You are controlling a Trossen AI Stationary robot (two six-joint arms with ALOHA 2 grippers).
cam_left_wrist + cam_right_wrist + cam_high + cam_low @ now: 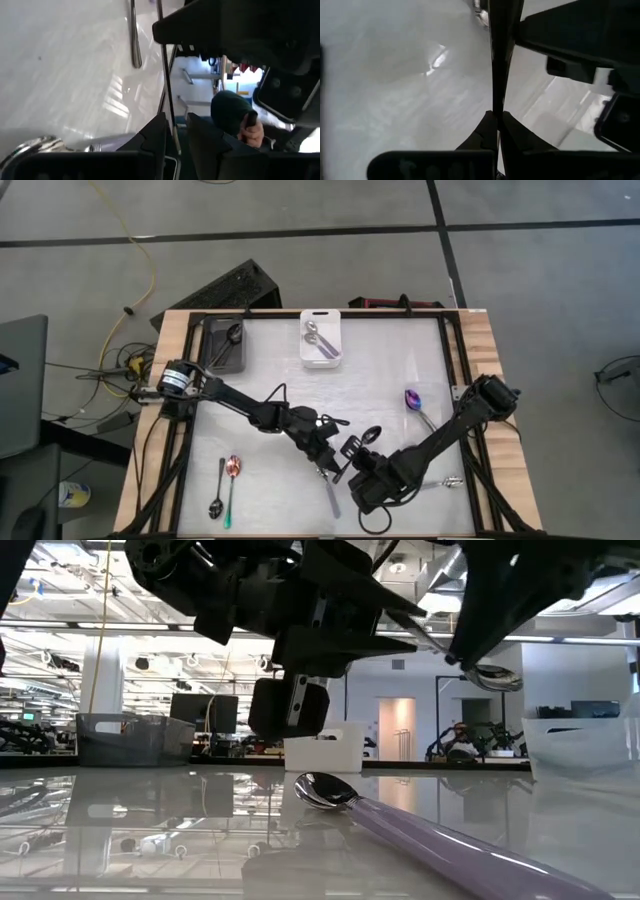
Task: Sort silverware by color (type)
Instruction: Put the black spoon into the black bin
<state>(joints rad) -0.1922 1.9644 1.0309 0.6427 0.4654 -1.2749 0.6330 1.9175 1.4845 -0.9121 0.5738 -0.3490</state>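
Black spoon point(369, 437) pinched between right jaws.

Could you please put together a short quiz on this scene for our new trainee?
1. True or false: the dark bin holds a black spoon.
2. The right gripper has its fingers: A) open and empty; B) shut on a slim dark handle; C) shut on a white bin.
3. Short answer: what finishes are the two spoons lying side by side at the front left of the table?

Key: 1 true; 2 B; 3 one dark spoon and one rainbow spoon.
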